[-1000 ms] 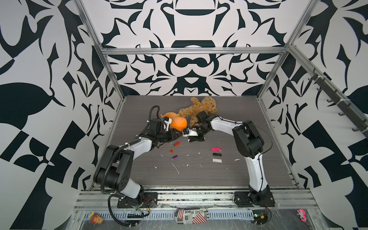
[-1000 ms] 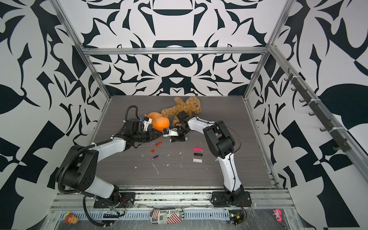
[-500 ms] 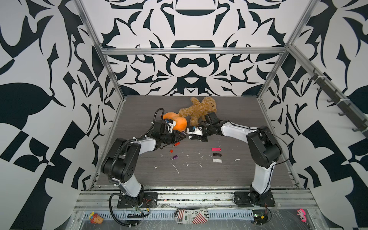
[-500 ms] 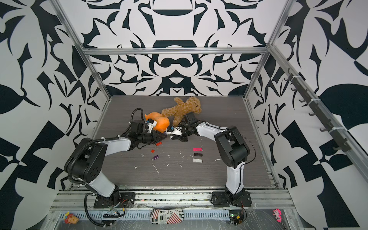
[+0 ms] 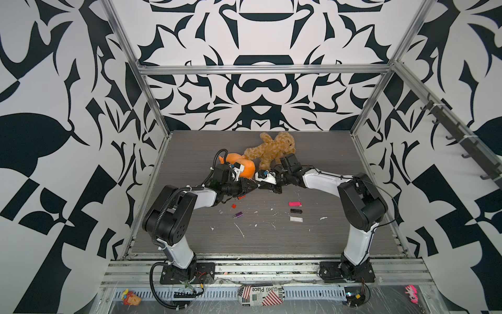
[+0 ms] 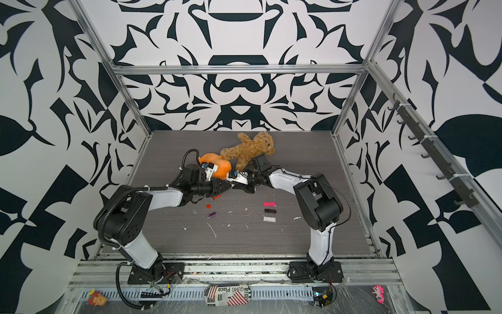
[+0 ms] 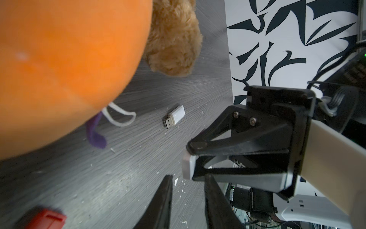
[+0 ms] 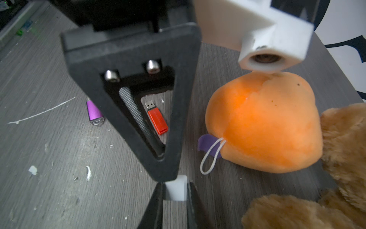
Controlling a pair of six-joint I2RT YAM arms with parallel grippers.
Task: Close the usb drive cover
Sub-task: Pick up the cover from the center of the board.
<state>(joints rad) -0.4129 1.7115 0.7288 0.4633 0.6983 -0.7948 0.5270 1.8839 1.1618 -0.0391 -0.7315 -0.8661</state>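
Right pincer (image 8: pixel 175 185) clenched on white cap (image 8: pixel 176 191), only by tips. Left pincer (image 7: pixel 188 177) jaws apart, empty, tip at cap. Drive (image 7: pixel 174 117) loose on table (image 7: pixel 138 168) beyond left tips. Risk: nudge twists cap out; unheld drive skids.

Back: orange plush (image 5: pixel 246 169) and teddy bear (image 5: pixel 273 151), touching each other, block the far side.
Middle: left gripper (image 7: pixel 188 177) and right gripper (image 8: pixel 175 185) nose to nose at the white cap (image 8: pixel 176 192); no passage between.
Nearby: red drive (image 8: pixel 157 120), purple drive (image 5: pixel 238 215), low clutter.
Front: bare table (image 5: pixel 271 242), wide open.
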